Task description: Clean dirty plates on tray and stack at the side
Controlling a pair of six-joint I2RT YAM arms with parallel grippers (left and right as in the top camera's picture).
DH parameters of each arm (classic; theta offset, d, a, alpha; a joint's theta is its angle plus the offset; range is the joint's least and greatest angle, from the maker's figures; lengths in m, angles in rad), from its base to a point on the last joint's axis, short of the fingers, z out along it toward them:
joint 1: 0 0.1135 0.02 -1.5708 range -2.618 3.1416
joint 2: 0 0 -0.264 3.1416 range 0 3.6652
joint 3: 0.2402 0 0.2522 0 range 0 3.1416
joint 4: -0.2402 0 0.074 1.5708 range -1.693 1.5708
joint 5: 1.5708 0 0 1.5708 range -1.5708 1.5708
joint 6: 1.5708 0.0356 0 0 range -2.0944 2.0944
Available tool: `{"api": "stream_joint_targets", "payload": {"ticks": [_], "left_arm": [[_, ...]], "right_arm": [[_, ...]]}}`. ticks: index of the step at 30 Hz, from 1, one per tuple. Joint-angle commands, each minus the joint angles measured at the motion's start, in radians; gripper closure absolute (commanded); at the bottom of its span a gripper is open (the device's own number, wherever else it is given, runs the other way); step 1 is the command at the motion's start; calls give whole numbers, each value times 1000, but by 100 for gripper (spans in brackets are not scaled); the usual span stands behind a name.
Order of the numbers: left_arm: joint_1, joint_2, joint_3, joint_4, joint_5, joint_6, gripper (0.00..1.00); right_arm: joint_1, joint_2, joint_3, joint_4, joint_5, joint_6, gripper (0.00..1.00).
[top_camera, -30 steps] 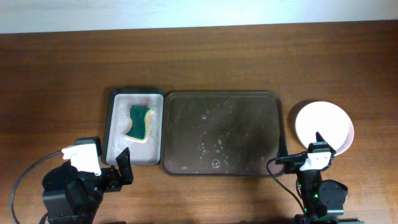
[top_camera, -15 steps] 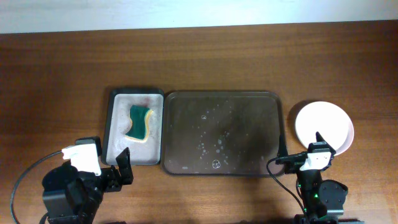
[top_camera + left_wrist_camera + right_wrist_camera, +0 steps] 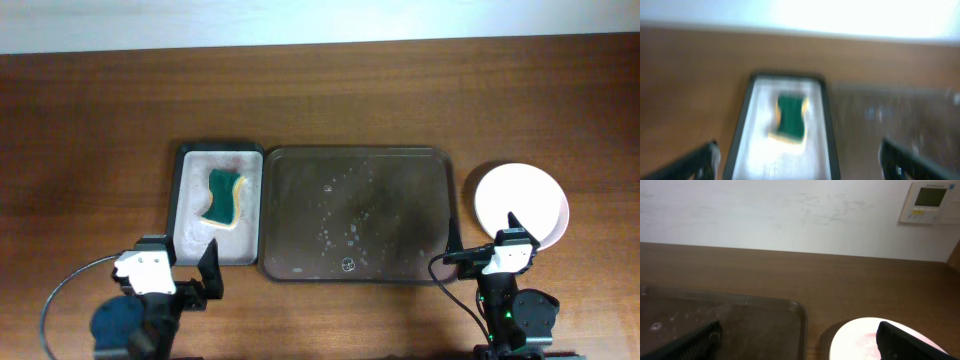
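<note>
The dark brown tray (image 3: 300, 170) lies mid-table with only water droplets on it; it also shows in the right wrist view (image 3: 765, 311). A stack of white plates (image 3: 520, 203) rests on the bare wood right of the tray, seen with a faint pink smear in the right wrist view (image 3: 860, 337). My left gripper (image 3: 190, 272) is open and empty at the near edge, in front of the basin. My right gripper (image 3: 484, 250) is open and empty, just in front of the plates. The left wrist view is blurred.
A black-rimmed basin (image 3: 184, 205) with a pale bottom and a green-yellow sponge (image 3: 224, 198) stands left of the tray, also in the left wrist view (image 3: 790, 117). A wall with a control panel (image 3: 930, 201) stands behind the table.
My left arm has shifted right and turned, its gripper now pointing at the basin. The right arm, plates and tray have not moved.
</note>
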Motion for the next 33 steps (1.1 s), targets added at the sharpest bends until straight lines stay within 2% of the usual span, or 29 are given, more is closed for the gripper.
{"api": "stream_joint_targets", "payload": {"ticks": [1,3,7,11,12,15,19,20,33], "left_arm": [[-22,-122,-195,179,7,12,1],[-35,-165,-267,279,11,12,1],[-60,-251,-430,578,-4,12,1],[-61,-259,-554,908,-11,19,1],[-61,-259,-562,935,-11,24,0],[-60,-259,-560,877,-35,43,1],[-61,-259,-560,640,-40,41,1],[-61,-259,-560,623,-34,41,0],[-61,-259,-560,625,-27,42,1]], "right_arm": [[-6,-10,-5,-5,-5,0,1],[-6,-10,-5,-5,-5,0,1],[-6,-10,-5,-5,-5,0,1],[-6,-10,-5,-5,-5,0,1],[-6,-10,-5,-5,-5,0,1],[-6,-10,-5,-5,-5,0,1],[-6,-10,-5,-5,-5,0,1],[-6,-10,-5,-5,-5,0,1],[-6,-10,-5,-5,-5,0,1]]}}
